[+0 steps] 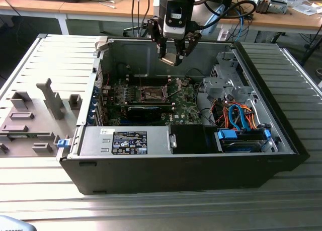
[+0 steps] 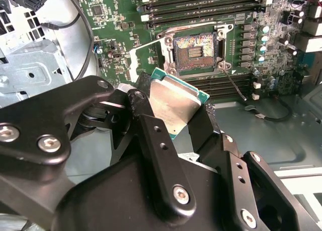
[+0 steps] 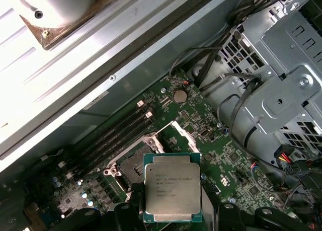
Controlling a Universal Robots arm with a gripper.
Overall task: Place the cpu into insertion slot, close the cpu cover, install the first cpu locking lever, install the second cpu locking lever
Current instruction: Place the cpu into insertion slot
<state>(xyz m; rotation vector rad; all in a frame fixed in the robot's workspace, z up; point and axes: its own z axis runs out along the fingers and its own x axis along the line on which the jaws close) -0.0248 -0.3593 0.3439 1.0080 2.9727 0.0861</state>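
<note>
Ribbed metal bench (image 1: pixel 151 211) runs along the front of the exterior view, with an open computer case (image 1: pixel 176 175) lying on it, black side wall facing the camera. At the exterior view's left, a grey moulded fixture (image 1: pixel 35 120) with upright holders sits on the bench just beside the case. Inside the case, a silver power supply (image 1: pixel 126 140) lies along the near wall, and the green motherboard (image 1: pixel 181 107) lies flat behind it.

The insertion slot (image 1: pixel 152 94) sits near the middle of the board, uncovered, with its dark centre and contacts exposed in the second wrist view (image 2: pixel 195 51). Long black memory slots (image 2: pixel 201 4) run beside it. The cpu cover (image 3: pixel 187 137) is swung up off the slot and stands at its edge.

Above the board the gripper (image 1: pixel 173 55) hangs inside the case. Its black fingers (image 2: pixel 151 135) are closed on two opposite edges of the cpu (image 2: pixel 173 102). The chip is held tilted, silver top showing, above the slot and well apart from it.

Toward the exterior view's right stand a perforated metal drive cage (image 1: pixel 229 75) and a tangle of orange and blue cables (image 1: pixel 241 115).
</note>
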